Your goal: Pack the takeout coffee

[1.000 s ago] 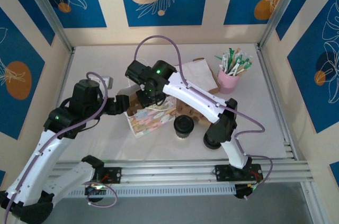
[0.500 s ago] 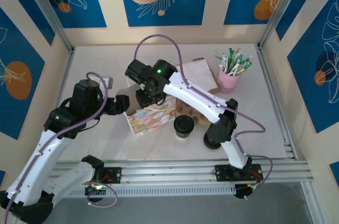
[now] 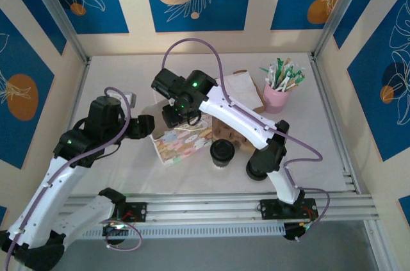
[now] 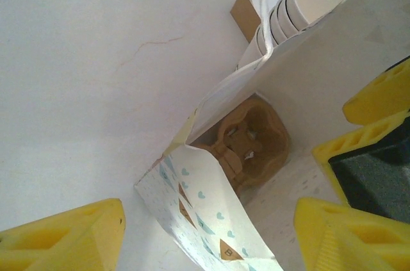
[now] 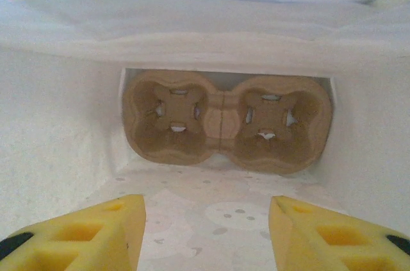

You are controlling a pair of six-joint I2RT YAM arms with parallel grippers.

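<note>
1. Cream paper walls and a round black plastic lid made up the single small takeout coffee [image 3: 222, 152]. It stood on the white bench [image 3: 320, 156], outside the bag and just beside its right end.
2. The coffee stood upright: its long axis ran vertically, with the lid facing up and the base on the bench.
3. One white paper bag with a pastel printed panel [image 3: 182, 141] stood upright, its mouth opened toward the two pincers.
4. One brown moulded-pulp cup carrier [image 5: 224, 120] sat at the closed end of the bag. It had two wells, both empty.
5. One nested stack of lidless cream paper cups [image 4: 291, 5] lay beyond the bag, with at least three rims showing. One small brown cardboard box [image 4: 243, 9] sat beside it.
6. One pink cup [image 3: 277, 97] holding a bundle of green-and-white sticks stood at the far right of the bench, well apart from the coffee.
7. The left pincer [image 4: 210, 220] had its yellow fingers spread wide. The bag's lower printed flap lay between them, unclamped.
8. The right pincer [image 5: 206, 210] sat inside the bag mouth and pointed at the carrier, its fingers parted and gripping nothing.
</note>
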